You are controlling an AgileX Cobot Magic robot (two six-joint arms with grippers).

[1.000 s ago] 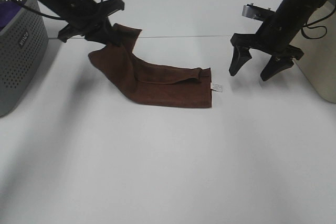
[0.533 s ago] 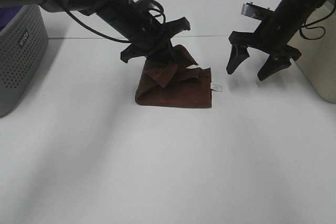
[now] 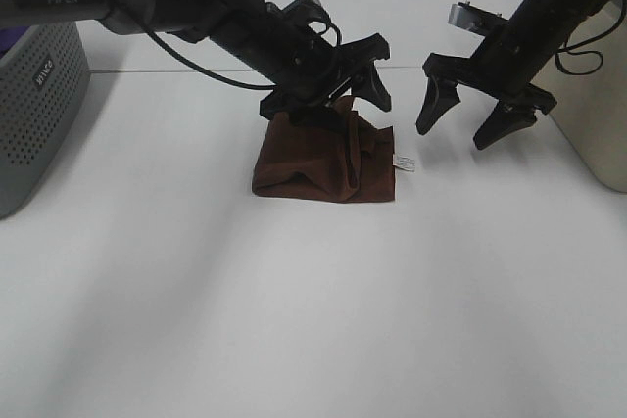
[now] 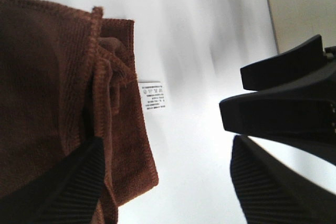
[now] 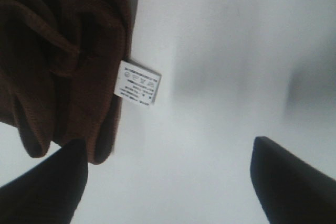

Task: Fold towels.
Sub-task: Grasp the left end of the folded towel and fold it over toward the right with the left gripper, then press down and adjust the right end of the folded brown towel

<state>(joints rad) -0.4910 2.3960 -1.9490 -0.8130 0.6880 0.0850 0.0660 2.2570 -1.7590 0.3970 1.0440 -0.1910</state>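
The dark reddish-brown towel [image 3: 318,163] lies on the white table, folded over into a rumpled, roughly square bundle. Its white label [image 3: 405,163] sticks out at the right edge and also shows in the left wrist view [image 4: 152,95] and the right wrist view [image 5: 139,83]. My left gripper [image 3: 333,105] reaches across over the towel's far right part, jaws wide open, one finger [image 4: 63,182] over the towel [image 4: 47,87], holding nothing. My right gripper [image 3: 468,116] hovers open and empty just right of the label, above bare table, with the towel's edge [image 5: 58,51] beside one finger [image 5: 42,187].
A grey perforated basket [image 3: 39,95] stands at the left edge with a purple cloth [image 3: 10,31] inside. A beige object [image 3: 598,115] stands at the right edge behind the right arm. The right gripper's fingers [image 4: 283,93] show in the left wrist view.
My left gripper carried the towel's left end rightward over the right half, then opened and let it go. The towel went from a long strip to a folded bundle. My right gripper barely moved.
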